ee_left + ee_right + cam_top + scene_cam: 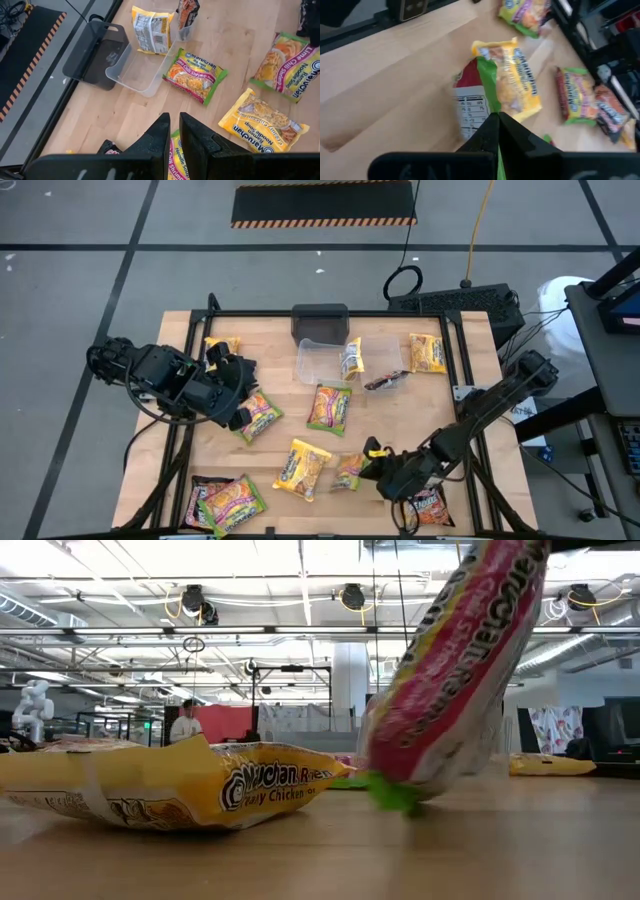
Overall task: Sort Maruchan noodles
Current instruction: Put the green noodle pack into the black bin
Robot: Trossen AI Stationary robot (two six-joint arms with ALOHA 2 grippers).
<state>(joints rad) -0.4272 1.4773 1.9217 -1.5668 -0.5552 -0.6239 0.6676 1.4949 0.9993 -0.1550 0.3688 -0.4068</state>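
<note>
- The right claw (372, 463) is seen near the front of the counter (400, 420), on its right half, pinched tight on the edge of a green-edged packet (350, 470), which is lifted at one end and hangs tilted with its lower corner at the wood, as the low view shows.
- Just beside that held packet lies a yellow chicken packet (303, 468), flat on the counter; whether the two touch cannot be told.
- The left claw (238, 418) is held over the counter's left half, above a lime-chili packet (259, 416); its fingers (160, 142) stand narrowly apart, and whether that packet is gripped cannot be told.
- A clear tub (318, 360) is seen at the back of the counter with a yellow packet (351, 358) leaning at its rim and a dark grey box (320, 320) behind it.
- Other noodles are scattered: a green-edged shrimp packet (330, 405) mid-counter, a yellow one (427, 352) at the back right, several at the front left (225, 502).
- The step in hand is judged to be a pick-up by the right arm; sorting looks barely begun.
- Next, the held packet would need to be raised clear of the yellow one and carried to its group's place.
</note>
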